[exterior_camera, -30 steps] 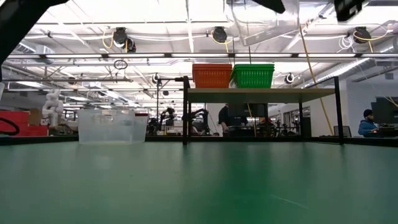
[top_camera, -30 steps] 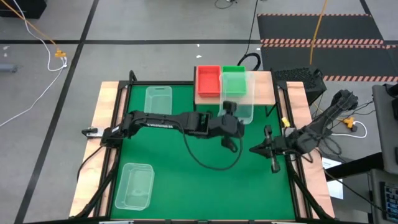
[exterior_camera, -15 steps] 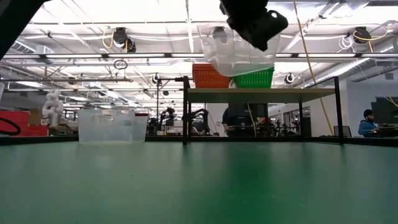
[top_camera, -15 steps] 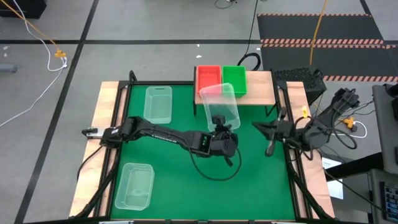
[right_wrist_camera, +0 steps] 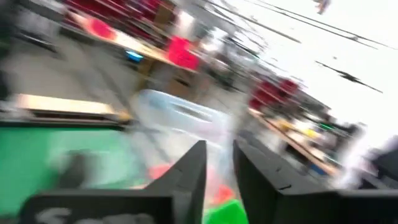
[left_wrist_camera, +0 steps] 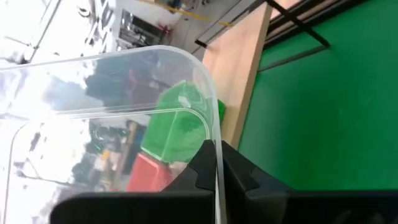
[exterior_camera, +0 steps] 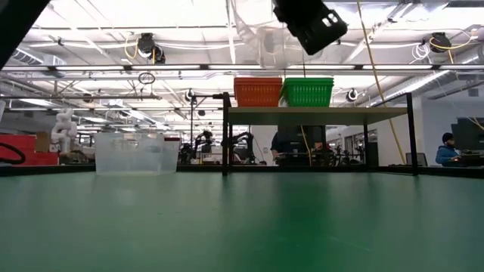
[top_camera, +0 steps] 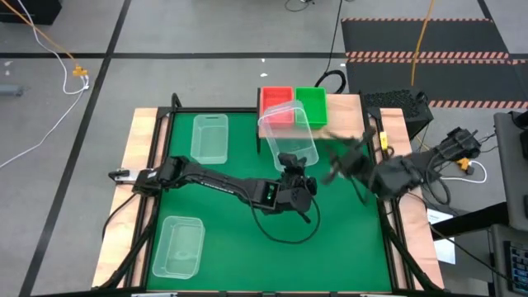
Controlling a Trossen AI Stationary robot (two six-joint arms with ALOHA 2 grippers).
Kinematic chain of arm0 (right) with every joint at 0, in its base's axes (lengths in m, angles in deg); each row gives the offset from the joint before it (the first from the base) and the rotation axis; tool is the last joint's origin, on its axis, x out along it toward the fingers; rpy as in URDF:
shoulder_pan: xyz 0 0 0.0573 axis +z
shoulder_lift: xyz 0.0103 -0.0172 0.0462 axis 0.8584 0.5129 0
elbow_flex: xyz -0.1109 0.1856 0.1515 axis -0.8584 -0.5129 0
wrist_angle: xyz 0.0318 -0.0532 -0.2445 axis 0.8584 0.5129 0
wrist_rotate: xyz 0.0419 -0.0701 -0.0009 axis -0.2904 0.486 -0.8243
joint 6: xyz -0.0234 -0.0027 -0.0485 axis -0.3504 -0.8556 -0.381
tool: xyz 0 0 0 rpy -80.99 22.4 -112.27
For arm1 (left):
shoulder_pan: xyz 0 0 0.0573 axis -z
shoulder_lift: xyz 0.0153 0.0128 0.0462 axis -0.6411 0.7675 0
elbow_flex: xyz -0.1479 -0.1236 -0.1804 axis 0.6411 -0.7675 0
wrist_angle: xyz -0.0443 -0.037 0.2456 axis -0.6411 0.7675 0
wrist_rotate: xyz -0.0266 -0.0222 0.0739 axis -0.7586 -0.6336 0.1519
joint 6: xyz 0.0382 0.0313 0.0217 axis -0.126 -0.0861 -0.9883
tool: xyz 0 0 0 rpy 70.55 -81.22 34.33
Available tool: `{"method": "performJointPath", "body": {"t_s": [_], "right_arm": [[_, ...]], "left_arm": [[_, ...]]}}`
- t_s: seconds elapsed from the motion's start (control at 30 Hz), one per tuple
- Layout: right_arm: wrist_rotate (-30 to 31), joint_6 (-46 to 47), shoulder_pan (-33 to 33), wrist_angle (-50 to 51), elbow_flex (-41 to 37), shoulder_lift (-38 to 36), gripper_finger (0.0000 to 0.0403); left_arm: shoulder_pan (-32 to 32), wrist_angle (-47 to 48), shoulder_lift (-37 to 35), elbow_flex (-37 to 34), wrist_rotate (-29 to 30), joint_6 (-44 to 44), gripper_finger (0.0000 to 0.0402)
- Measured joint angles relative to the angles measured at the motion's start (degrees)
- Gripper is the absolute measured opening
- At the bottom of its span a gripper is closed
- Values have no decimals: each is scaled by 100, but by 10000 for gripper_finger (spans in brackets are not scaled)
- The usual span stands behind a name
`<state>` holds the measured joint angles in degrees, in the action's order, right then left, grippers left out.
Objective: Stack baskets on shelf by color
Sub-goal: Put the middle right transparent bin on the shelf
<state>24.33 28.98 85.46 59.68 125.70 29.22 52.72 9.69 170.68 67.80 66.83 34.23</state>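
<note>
Three clear baskets are being counted: one [top_camera: 288, 130] gripped in the left gripper [top_camera: 291, 163], two [top_camera: 209, 137] [top_camera: 178, 246] lying apart from it; one red basket [top_camera: 276, 105], one green basket [top_camera: 311, 101].

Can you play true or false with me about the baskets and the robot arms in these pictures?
1. The left end effector holds a clear basket up in the air. True: it grips the rim.
2. An orange-red basket and a green basket sit on the shelf. True.
3. Three clear baskets lie on the green mat. False: only two lie there, one clear basket near the back and one clear basket near the front.
4. The right end effector is holding the green basket. False: it holds nothing and is off to the right of the lifted basket.
5. The shelf has a blue top. False: it is light wood.
</note>
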Motion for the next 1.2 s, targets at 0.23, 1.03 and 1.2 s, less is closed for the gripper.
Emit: {"method": "performJointPath", "body": {"t_s": [0.23,1.03,1.2], "right_arm": [[-48,-244,-396,196,796,150,157],[-1956,3639,-2112,4025,1438,658,163],[-2769,3666,-2464,4072,1438,626,81]], "left_arm": [[128,-239,0,0,13,-886,1],[107,-871,9,0,8,-1363,2],[118,-827,13,-4,-97,-1159,8]]}}
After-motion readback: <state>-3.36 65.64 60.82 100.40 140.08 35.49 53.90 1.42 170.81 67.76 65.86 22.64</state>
